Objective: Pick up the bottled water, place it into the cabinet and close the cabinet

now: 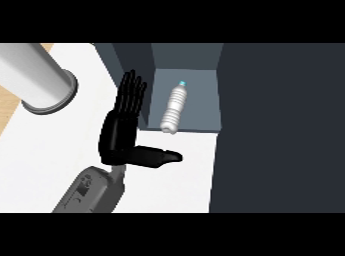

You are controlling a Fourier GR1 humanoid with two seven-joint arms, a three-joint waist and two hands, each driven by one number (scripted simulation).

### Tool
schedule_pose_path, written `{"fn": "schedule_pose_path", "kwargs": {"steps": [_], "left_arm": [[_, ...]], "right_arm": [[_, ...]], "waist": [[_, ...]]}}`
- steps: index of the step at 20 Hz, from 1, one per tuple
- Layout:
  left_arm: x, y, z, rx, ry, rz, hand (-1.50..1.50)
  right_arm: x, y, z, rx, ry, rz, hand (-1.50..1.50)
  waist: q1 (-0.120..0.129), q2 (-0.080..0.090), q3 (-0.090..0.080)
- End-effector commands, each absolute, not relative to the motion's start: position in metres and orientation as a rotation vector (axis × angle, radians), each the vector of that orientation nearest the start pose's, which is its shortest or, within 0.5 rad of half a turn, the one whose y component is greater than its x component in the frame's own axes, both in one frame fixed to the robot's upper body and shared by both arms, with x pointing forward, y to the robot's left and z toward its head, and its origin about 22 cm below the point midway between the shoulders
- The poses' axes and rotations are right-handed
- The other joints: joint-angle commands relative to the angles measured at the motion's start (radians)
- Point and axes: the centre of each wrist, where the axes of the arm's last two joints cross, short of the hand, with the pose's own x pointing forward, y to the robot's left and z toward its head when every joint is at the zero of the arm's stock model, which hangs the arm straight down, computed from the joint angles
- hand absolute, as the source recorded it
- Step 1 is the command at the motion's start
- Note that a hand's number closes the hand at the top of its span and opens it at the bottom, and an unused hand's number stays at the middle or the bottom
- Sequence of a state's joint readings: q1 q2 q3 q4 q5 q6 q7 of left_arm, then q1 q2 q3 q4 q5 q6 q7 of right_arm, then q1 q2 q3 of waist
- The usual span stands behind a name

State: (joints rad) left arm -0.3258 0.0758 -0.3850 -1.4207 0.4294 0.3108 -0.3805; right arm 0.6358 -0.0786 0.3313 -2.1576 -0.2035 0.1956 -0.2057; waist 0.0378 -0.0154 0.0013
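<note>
The bottle is clear-whitish with ribbed sides and a light blue cap. The cabinet is grey-blue inside, its door dark slate. The robot hand is black on a grey forearm. The desk is white, with a tan wood edge. A pale grey cylinder stands on it.

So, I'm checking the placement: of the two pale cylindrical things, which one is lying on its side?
The bottled water, lying inside the cabinet with its blue cap pointing away. The big white cylinder at upper left stands upright on its grey base.
</note>
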Motion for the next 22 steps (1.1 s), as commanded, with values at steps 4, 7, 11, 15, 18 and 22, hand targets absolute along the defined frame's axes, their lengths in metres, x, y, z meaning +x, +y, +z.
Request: {"fn": "schedule_pose_path", "kwargs": {"steps": [4,7,11,15,18,22], "left_arm": [[0.201,0.14,0.059,-0.432,-1.902,0.109,-1.5],[0.171,0.148,0.082,-0.458,-1.912,0.128,-1.5],[0.147,0.168,0.074,-0.363,-1.952,0.173,-1.5],[0.133,0.195,0.087,-0.324,-1.993,0.195,-1.5],[0.113,0.223,0.085,-0.294,-1.978,0.199,-1.5],[0.101,0.239,0.094,-0.302,-1.981,0.217,-1.5]], "right_arm": [[0.09,-0.208,0.06,0.439,-1.772,0.157,-1.5],[0.089,-0.211,0.049,0.456,-1.691,0.262,1.5],[0.089,-0.205,0.07,0.538,-1.669,0.448,1.5],[0.077,-0.186,0.079,0.645,-1.646,0.534,1.5],[0.076,-0.18,0.091,0.654,-1.666,0.563,1.5],[0.074,-0.163,0.098,0.641,-1.703,0.593,1.5]], "waist": [[-0.018,0.005,-0.001],[-0.014,0.006,-0.001],[-0.013,0.008,-0.002],[-0.021,0.007,-0.002],[-0.009,0.005,-0.004],[-0.012,0.006,-0.004]]}}
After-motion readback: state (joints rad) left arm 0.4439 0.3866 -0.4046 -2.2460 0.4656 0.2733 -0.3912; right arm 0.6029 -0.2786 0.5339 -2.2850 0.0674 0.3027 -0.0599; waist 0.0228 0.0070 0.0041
